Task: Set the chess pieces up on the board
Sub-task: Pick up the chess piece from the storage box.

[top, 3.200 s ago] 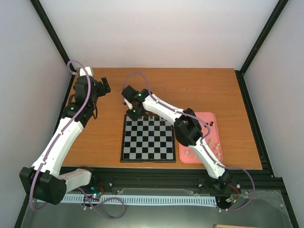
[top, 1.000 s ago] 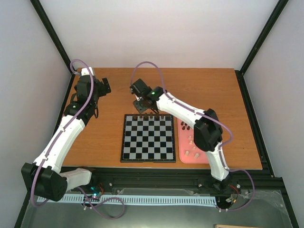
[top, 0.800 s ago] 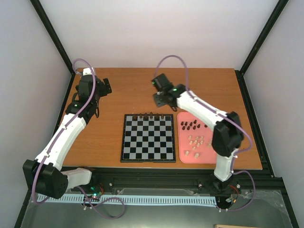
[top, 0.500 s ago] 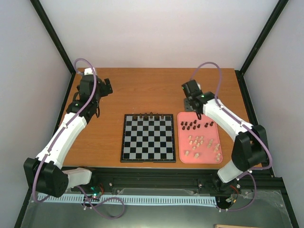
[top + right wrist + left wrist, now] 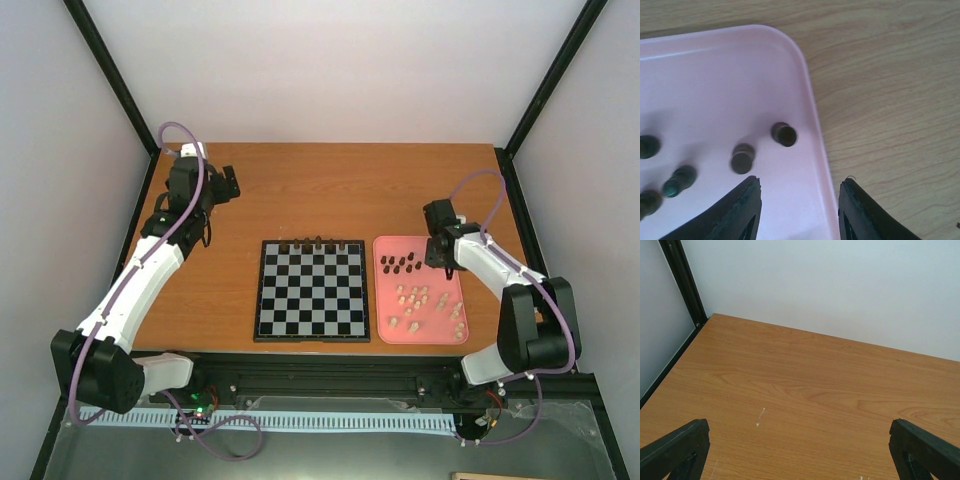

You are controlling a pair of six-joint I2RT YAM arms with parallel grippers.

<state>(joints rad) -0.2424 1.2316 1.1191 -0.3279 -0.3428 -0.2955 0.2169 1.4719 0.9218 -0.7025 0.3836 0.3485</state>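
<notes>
Above the pink tray (image 5: 790,60), the right gripper (image 5: 800,190) gapes empty near upright dark chess pieces (image 5: 784,134).

A black-and-silver checkered chessboard (image 5: 311,290) lies on the brown wooden table (image 5: 330,185), with a few dark brown chess pieces (image 5: 317,243) along its far edge. Just to its right, a pink rounded tray (image 5: 384,300) holds further dark pieces (image 5: 400,265) at the far end and pale beige wooden pieces (image 5: 425,303) nearer. The right gripper (image 5: 448,265) is above the tray's far-right corner.
</notes>
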